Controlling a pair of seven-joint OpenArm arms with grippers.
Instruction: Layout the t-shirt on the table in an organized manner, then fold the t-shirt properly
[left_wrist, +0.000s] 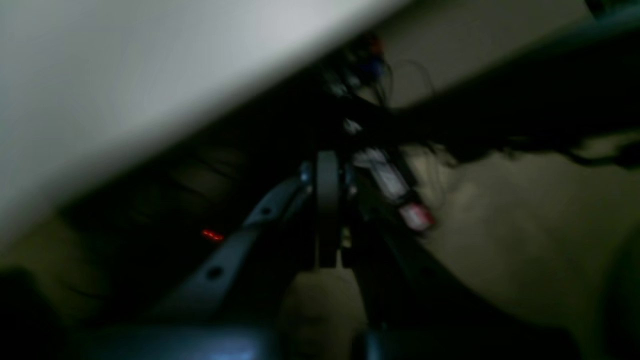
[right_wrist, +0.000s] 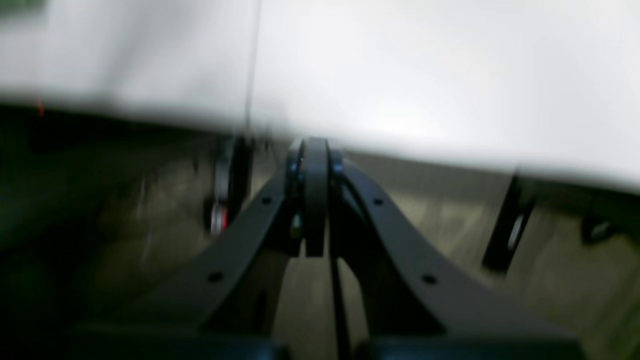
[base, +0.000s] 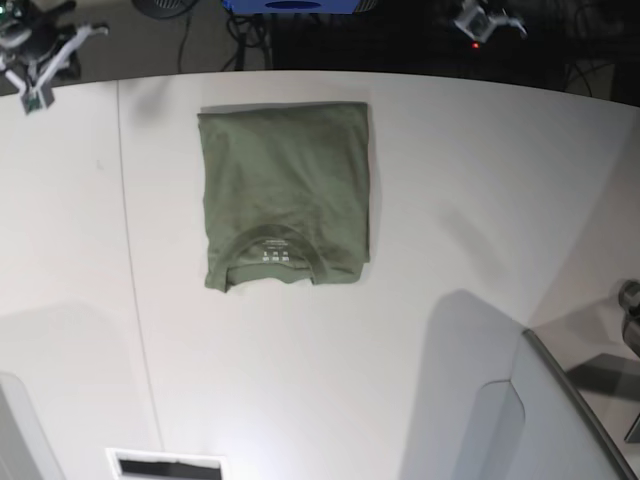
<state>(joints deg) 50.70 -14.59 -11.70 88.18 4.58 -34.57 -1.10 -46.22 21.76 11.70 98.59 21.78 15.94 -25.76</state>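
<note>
My right jaws (right_wrist: 316, 200) and left jaws (left_wrist: 327, 210) are both pressed together, holding nothing, off the bench's near edge. The t-shirt (base: 285, 190) lies folded into a neat rectangle on the bench (base: 480, 220), collar away from me, nearer the right arm. A raised panel (base: 520, 420) sits well clear.

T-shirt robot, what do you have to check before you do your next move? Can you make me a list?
1. t-shirt folded into a neat rectangle: ok.
2. Shirt lying fully on the table, away from its edges: ok.
3. Neckline label facing up: ok.
4. left pincer shut, holding nothing: ok.
5. right pincer shut, holding nothing: ok.
6. Both arms off the shirt: ok in the base view; wrist views show table edge and floor, the right one also a corner of the shirt.
</note>
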